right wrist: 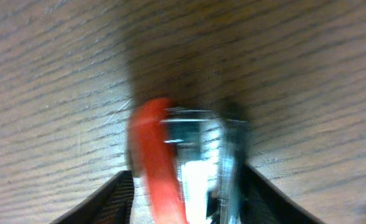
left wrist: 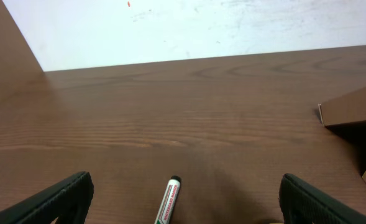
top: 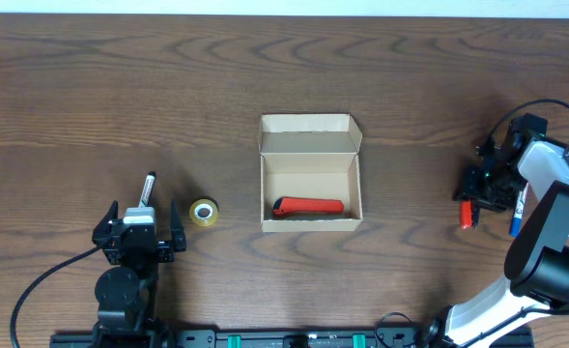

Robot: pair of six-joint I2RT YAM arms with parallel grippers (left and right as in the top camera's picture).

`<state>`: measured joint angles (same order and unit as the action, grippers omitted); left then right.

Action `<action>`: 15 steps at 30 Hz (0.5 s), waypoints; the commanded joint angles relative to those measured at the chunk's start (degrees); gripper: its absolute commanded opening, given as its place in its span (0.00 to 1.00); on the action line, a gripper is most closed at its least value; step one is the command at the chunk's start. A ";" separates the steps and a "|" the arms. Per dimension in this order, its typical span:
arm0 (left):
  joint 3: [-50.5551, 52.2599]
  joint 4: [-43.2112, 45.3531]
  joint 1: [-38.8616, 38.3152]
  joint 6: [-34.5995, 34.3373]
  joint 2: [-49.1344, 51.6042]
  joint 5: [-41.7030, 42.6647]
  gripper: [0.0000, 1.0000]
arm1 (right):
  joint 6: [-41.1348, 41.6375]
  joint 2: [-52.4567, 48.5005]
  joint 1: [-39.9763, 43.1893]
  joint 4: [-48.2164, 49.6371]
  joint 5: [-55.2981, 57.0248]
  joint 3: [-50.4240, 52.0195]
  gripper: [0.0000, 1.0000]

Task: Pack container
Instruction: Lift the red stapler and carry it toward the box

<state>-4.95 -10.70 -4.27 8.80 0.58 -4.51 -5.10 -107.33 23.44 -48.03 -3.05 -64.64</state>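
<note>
The container [top: 310, 124], an open tan cardboard box with its flap lid standing up at the back, sits mid-table with a red stapler [top: 308, 206] inside. My left gripper [top: 139, 237] is open, and a black-capped whiteboard marker [top: 148, 188] lies just ahead of it; the marker shows between the spread fingers in the left wrist view [left wrist: 169, 200]. My right gripper [top: 477, 196] is low at the table's right, closing on another red stapler [top: 467, 215]. The right wrist view is blurred: its fingers [right wrist: 189, 183] flank the red stapler with its white-silver and black parts.
A small roll of yellow tape [top: 204, 212] lies between my left gripper and the box. A blue marker [top: 515, 220] lies under the right arm. A corner of the box [left wrist: 350, 109] shows at the right of the left wrist view.
</note>
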 commanded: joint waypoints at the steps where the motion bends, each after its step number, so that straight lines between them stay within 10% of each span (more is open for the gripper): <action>1: 1.62 -0.57 0.17 -0.68 -0.37 -0.17 0.95 | 0.09 0.72 0.24 0.11 -0.46 0.83 0.25; 4: 1.62 -0.57 0.17 -0.68 -0.37 -0.15 0.95 | 0.11 0.72 0.09 0.11 -0.52 0.85 0.01; 15: 1.62 -0.57 0.17 -0.68 -0.37 -0.15 0.95 | 0.28 8.48 -7.89 -0.55 -8.11 -2.23 0.01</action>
<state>-4.95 -10.70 -4.27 8.80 0.58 -4.51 -4.86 -105.10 19.49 -48.36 -7.57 -64.45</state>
